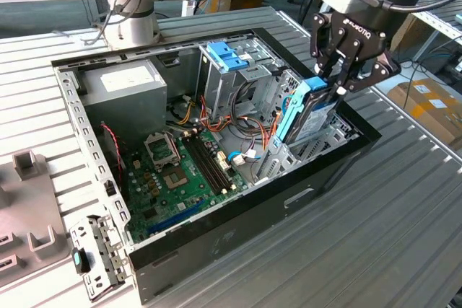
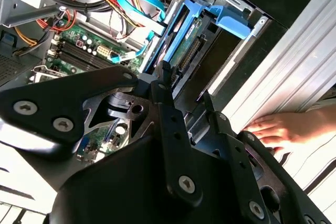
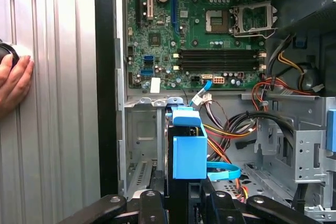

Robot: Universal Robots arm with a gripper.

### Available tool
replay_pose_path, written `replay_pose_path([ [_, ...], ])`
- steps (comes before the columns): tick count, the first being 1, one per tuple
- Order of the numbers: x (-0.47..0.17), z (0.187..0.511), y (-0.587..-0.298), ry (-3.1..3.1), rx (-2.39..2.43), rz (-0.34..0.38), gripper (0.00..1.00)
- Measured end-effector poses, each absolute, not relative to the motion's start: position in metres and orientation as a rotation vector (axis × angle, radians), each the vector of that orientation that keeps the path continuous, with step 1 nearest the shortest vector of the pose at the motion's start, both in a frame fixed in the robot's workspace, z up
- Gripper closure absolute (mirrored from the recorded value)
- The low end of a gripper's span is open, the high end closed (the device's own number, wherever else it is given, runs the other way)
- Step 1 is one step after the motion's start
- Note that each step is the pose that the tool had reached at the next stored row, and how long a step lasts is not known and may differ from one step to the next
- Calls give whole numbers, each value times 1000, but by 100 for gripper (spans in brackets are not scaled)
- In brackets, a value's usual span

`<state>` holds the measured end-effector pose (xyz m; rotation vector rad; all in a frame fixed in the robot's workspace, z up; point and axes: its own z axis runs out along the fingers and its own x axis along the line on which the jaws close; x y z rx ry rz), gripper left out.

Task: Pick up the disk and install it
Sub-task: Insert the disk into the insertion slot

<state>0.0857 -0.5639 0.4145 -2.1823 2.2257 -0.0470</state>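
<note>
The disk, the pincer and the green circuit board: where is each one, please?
disk [image 1: 296,110], exterior view, on its light-blue side rail.
pincer [image 1: 341,86], exterior view, midway between its fingertips.
green circuit board [image 1: 166,194], exterior view, on its green face inside the case.

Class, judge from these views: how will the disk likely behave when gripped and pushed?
The disk looks rigid, a metal body in a blue plastic carrier, so it probably won't flex. Likely heavy for its size. Gripped upright at its top edge by the end effector, it might pivot if it snags the drive bay.
</note>
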Motion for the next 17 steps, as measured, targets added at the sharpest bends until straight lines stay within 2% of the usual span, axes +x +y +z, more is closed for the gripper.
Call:
replay_pose_path([
  [17,86,374,-564,2226,-2182,-47,65],
])
